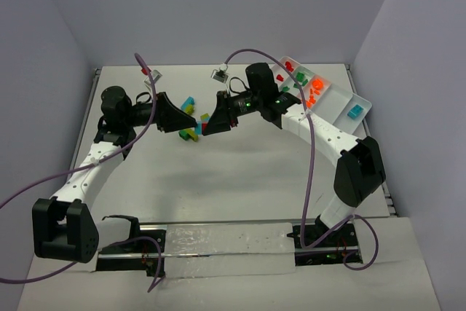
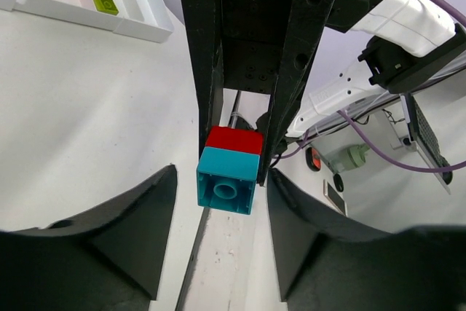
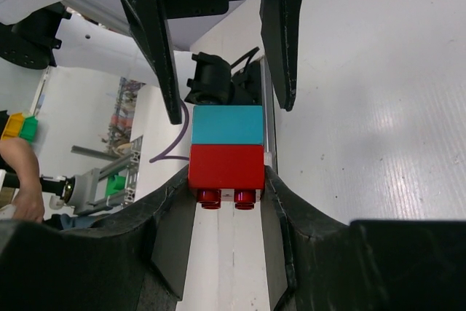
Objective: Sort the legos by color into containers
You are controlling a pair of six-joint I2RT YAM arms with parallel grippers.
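My right gripper (image 1: pixel 207 126) (image 3: pixel 226 180) is shut on a red brick (image 3: pixel 226 165) with a cyan brick (image 3: pixel 226 125) stuck to its far side, held above the table's middle. My left gripper (image 1: pixel 192 123) (image 2: pixel 222 180) faces it, open, its fingers on either side of the cyan brick (image 2: pixel 227 180) without touching it. The red brick (image 2: pixel 233 140) shows behind the cyan one in the left wrist view. Several loose cyan, green and yellow-green legos (image 1: pixel 191 135) lie on the table under the grippers. The white tray (image 1: pixel 362 99) lies at the back right.
The tray holds red, green, orange (image 1: pixel 315 89) and cyan (image 1: pixel 354 112) bricks in separate compartments. In the left wrist view its wall (image 2: pixel 138 23) shows with a yellow-green brick (image 2: pixel 104 4) inside. Purple cables loop over both arms. Walls stand on three sides.
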